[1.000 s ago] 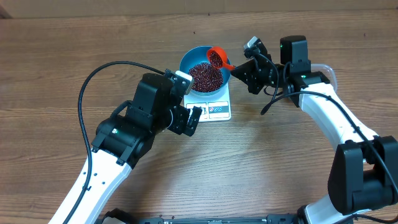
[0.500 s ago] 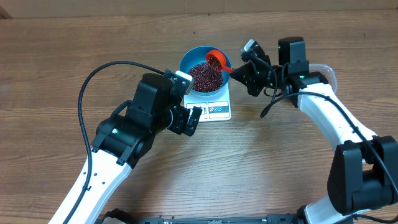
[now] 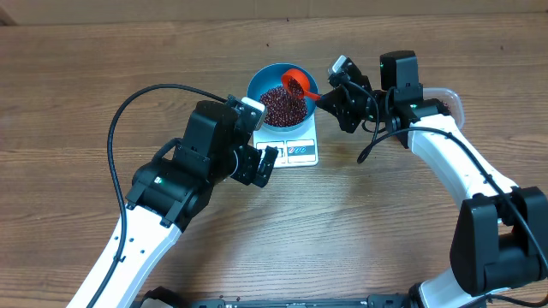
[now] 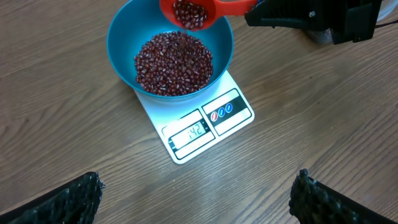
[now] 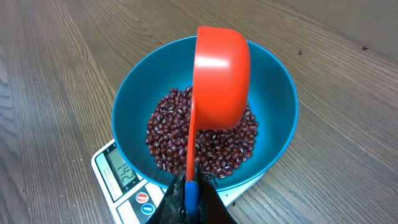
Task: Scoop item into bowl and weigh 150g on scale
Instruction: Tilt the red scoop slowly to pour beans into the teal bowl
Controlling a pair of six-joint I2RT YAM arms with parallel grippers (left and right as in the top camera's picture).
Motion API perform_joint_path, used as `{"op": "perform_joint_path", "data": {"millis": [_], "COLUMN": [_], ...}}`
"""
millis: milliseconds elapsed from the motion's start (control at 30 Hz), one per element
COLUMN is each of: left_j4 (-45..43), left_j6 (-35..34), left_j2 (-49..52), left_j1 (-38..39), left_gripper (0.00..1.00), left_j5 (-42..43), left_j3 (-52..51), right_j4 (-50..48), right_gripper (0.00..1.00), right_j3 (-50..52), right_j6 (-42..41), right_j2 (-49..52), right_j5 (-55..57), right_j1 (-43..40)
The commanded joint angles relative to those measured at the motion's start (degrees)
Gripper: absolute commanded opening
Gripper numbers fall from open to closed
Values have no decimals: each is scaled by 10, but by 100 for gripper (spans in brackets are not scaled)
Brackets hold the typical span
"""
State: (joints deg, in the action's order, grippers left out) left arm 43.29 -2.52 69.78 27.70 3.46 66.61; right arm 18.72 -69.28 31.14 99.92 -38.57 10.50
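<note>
The bright blue bowl (image 3: 254,89) stands on the white scale (image 3: 300,152), with a pile of dark red beans (image 3: 279,105) in it. My right gripper (image 3: 330,96) is shut on the handle of a red scoop (image 3: 297,82), which is tipped over the bowl's far right side. In the left wrist view the scoop (image 4: 189,12) still has beans in its cup. The right wrist view shows the scoop's (image 5: 221,74) underside above the beans (image 5: 168,137). The scale display (image 5: 118,174) reads 142. My left gripper (image 3: 267,162) hangs open just front-left of the scale, holding nothing.
A clear plastic tub (image 3: 451,101) sits behind my right arm at the right. The left arm's black cable (image 3: 128,111) loops over the table on the left. Bare wood lies in front of the scale (image 4: 205,127).
The right gripper has edged left, and the scoop has dropped slightly and tipped further over the bowl. The left arm has not moved.
</note>
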Motion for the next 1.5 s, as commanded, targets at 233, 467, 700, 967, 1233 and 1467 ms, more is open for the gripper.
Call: {"op": "perform_joint_path", "data": {"millis": [233, 467, 700, 967, 1233, 1467], "left_j4": [0, 0, 0, 0, 0, 0], "left_j6": [13, 13, 13, 13, 13, 13], "left_j2": [2, 2, 2, 2, 2, 2], "left_j1": [-3, -3, -3, -3, -3, -3], "left_gripper": [100, 99, 100, 100, 100, 99], "left_j5": [5, 5, 5, 5, 5, 5], "left_j3": [-6, -6, -6, -6, -6, -6], "right_j4": [-2, -2, -2, -2, -10, -7], "right_gripper": [4, 4, 4, 4, 4, 4], "right_j3": [3, 3, 3, 3, 3, 3], "right_j6": [4, 4, 5, 5, 4, 4], "right_j2": [1, 1, 1, 1, 1, 1], "right_j5": [-1, -1, -1, -1, 22, 33], "right_j1": [2, 2, 2, 2, 2, 4]}}
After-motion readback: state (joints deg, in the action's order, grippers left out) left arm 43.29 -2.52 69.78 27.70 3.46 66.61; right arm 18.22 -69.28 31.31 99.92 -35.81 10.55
